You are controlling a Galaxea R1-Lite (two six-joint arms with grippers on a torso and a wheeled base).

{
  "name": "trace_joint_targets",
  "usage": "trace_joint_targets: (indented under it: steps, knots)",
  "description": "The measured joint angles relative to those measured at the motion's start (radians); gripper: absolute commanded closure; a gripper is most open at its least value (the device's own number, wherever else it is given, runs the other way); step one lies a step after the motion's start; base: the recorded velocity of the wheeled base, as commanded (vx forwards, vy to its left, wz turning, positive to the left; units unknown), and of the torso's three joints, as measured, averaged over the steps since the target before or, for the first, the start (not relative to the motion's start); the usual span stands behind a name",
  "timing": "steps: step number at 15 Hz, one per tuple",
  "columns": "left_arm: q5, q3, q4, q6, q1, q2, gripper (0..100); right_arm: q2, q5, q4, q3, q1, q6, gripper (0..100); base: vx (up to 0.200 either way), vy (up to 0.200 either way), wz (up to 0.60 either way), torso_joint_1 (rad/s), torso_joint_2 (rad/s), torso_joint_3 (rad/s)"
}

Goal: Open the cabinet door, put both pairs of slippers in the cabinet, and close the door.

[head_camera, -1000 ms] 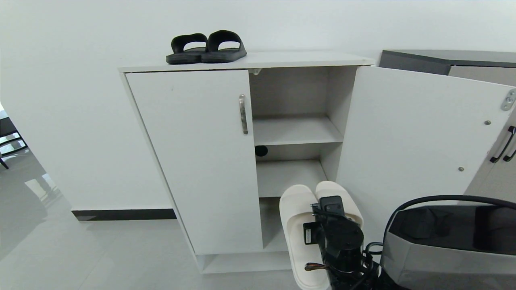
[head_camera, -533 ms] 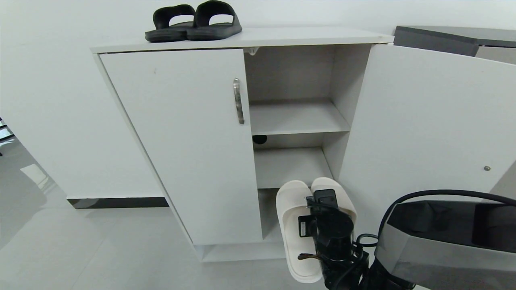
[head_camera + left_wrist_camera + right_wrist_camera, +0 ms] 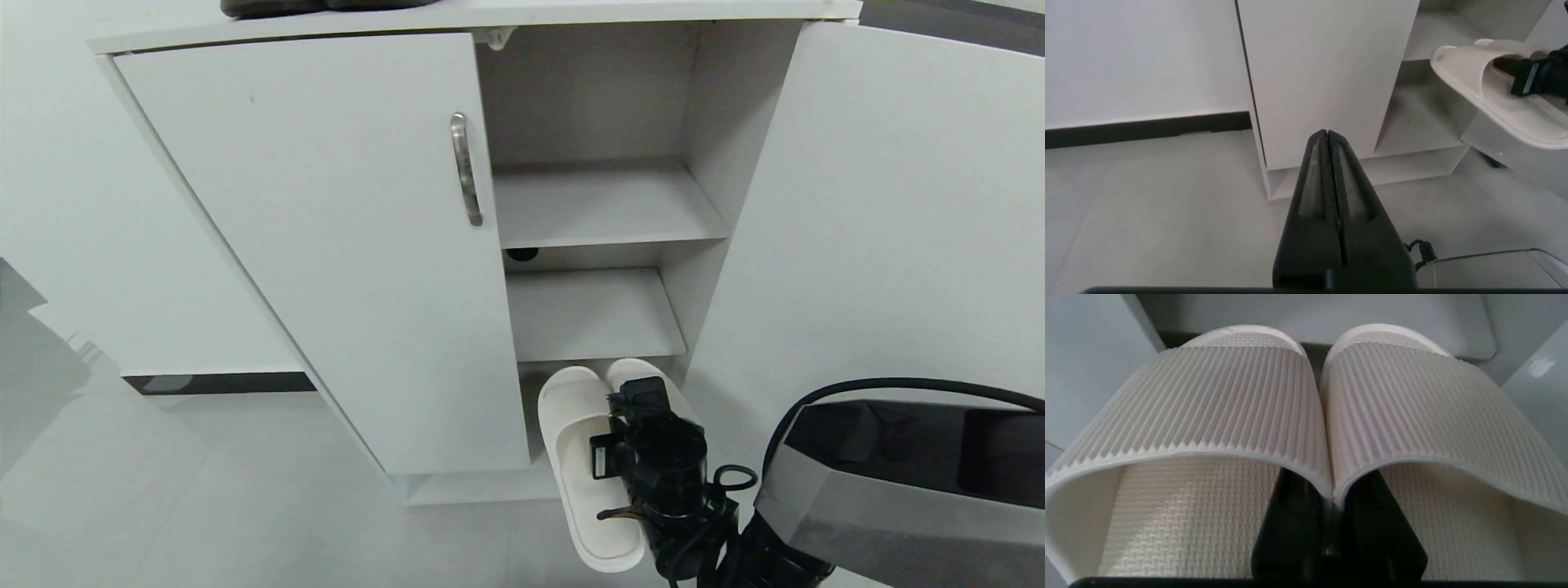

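Above the pale floor (image 3: 204, 506), the white slippers (image 3: 571, 441) hang pinched by their touching strap edges in the right fingers (image 3: 1294, 527), so both travel as one, toes just beyond them at the open cabinet (image 3: 326, 204), level with its bottom compartment; the left fingers (image 3: 1315, 175) are pressed together, empty; the head view has closed in on the cabinet since a second ago.

The head camera looks forward and down from close in front of the cabinet (image 3: 718, 106), taking in its closed door (image 3: 326, 245) and open shelves (image 3: 604, 204). The left wrist camera sits low, facing the cabinet's base across the floor (image 3: 1151, 204) (white slippers (image 3: 1466, 73) at the frame's edge). The right wrist camera is right up against those slippers, which the head view shares.
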Motion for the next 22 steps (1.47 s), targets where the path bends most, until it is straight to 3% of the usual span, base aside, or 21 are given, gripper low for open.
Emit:
trace_joint_targets:
  steps: [4, 9, 22]
  knots:
    - [0.0, 0.001, 0.0, 0.0, 0.0, 0.0, 100, -0.017, -0.141, 0.101, -0.113, -0.01, -0.012, 100, 0.0, 0.0, 0.0, 0.002, 0.0, -0.031]
    - [0.0, 0.0, 0.0, 0.0, 0.0, 0.0, 100, -0.024, -0.08, -0.016, -0.111, 0.001, -0.11, 100, 0.0, 0.0, 0.0, 0.0, 0.0, 0.0]
    - [0.0, 0.0, 0.0, 0.0, 0.0, 0.0, 100, 0.019, -0.071, -0.024, -0.119, 0.0, -0.107, 100, 0.185, 0.0, 0.0, 0.002, 0.0, 0.002]
